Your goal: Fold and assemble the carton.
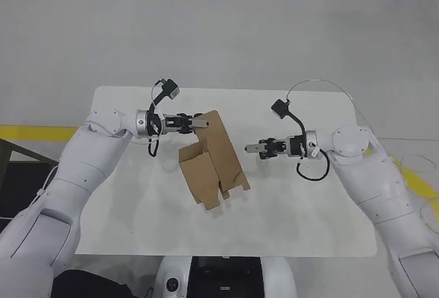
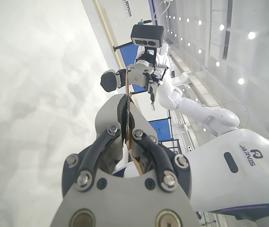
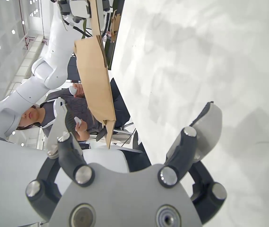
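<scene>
Held: carton [image 1: 210, 160], pinched by one edge between the jaws of left gripper [image 1: 195, 123], pads closed tight on the board, nothing else between them. Hanging out beyond those jaws as a flattened, part-opened blank, flaps trailing at the far end. Seemingly lifted off table [image 1: 301, 216] rather than lying on it, though hard to be sure from above.

Opposite: right gripper [image 1: 249, 147], jaws spread wide, nothing in them. Pointed at the carton's free side, near but apart; board just ahead of the open jaws, not yet between them. In right wrist view, same board seen ahead of fingers [image 3: 64, 119], gap plain.

Likely reason for the edge hold: to fix one panel and leave the rest free, with the opposite side exposed for a second grasp. Likely reason for the wide jaws: readied to take the free panel and pull or push it, squaring the sleeve open. Judged early in the task: no box shape, no flap tucked.

Count: carton, one. Grippers, two: one closed on board, one open and bare. Table, one.
</scene>
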{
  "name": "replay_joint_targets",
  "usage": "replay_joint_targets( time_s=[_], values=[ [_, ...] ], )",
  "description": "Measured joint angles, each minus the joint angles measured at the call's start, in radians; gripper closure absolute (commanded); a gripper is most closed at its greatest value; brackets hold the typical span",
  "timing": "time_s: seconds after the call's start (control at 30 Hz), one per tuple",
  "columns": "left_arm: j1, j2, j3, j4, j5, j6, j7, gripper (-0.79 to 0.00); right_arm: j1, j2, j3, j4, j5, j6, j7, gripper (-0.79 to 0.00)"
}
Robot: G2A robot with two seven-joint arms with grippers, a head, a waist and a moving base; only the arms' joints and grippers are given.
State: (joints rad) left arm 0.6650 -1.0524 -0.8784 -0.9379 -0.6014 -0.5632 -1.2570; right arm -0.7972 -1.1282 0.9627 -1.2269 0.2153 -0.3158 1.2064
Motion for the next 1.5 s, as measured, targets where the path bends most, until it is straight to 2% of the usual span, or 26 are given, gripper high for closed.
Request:
replay_joint_targets(
  time_s=[0.23, 0.4, 0.6, 0.7, 0.8, 0.83, 0.93, 1.03, 1.27, 1.37, 1.47, 1.5],
  values=[
    [0.011, 0.001, -0.001, -0.018, 0.018, 0.008, 0.019, 0.000, -0.016, 0.000, -0.001, -0.017, 0.001, -0.004, -0.016, -0.785],
    [0.029, 0.003, -0.006, -0.079, 0.049, 0.016, 0.010, 0.000, -0.024, -0.010, -0.022, 0.014, 0.117, -0.068, 0.053, -0.785],
    [0.015, -0.009, 0.011, -0.100, 0.036, 0.026, -0.026, 0.000, -0.006, -0.033, -0.063, 0.098, 0.262, -0.138, 0.145, -0.785],
    [0.008, -0.018, 0.025, -0.106, 0.030, 0.031, -0.031, 0.000, -0.001, -0.040, -0.074, 0.124, 0.298, -0.153, 0.147, -0.742],
    [-0.001, -0.028, 0.042, -0.107, 0.017, 0.037, -0.037, 0.000, -0.001, -0.044, -0.081, 0.132, 0.319, -0.159, 0.139, -0.690],
    [-0.003, -0.031, 0.047, -0.107, 0.014, 0.038, -0.038, 0.000, -0.001, -0.044, -0.083, 0.132, 0.327, -0.160, 0.138, -0.631],
    [-0.014, -0.041, 0.064, -0.101, 0.007, 0.039, -0.039, 0.000, -0.003, -0.045, -0.088, 0.130, 0.351, -0.162, 0.136, -0.542],
    [-0.024, -0.050, 0.077, -0.086, 0.000, 0.036, -0.036, 0.000, 0.000, -0.044, -0.094, 0.128, 0.356, -0.158, 0.140, -0.391],
    [-0.040, -0.064, 0.090, -0.047, -0.010, 0.027, -0.027, 0.000, 0.003, -0.042, -0.110, 0.109, 0.375, -0.149, 0.149, -0.314],
    [-0.042, -0.067, 0.091, -0.034, -0.016, 0.027, -0.027, 0.000, 0.004, -0.041, -0.117, 0.106, 0.383, -0.144, 0.154, -0.240],
    [-0.043, -0.069, 0.091, -0.023, -0.020, 0.023, -0.023, 0.000, 0.008, -0.041, -0.127, 0.109, 0.388, -0.139, 0.158, -0.074],
    [-0.043, -0.070, 0.090, -0.019, -0.022, 0.022, -0.022, 0.000, 0.011, -0.042, -0.131, 0.111, 0.389, -0.139, 0.159, -0.046]
  ],
)
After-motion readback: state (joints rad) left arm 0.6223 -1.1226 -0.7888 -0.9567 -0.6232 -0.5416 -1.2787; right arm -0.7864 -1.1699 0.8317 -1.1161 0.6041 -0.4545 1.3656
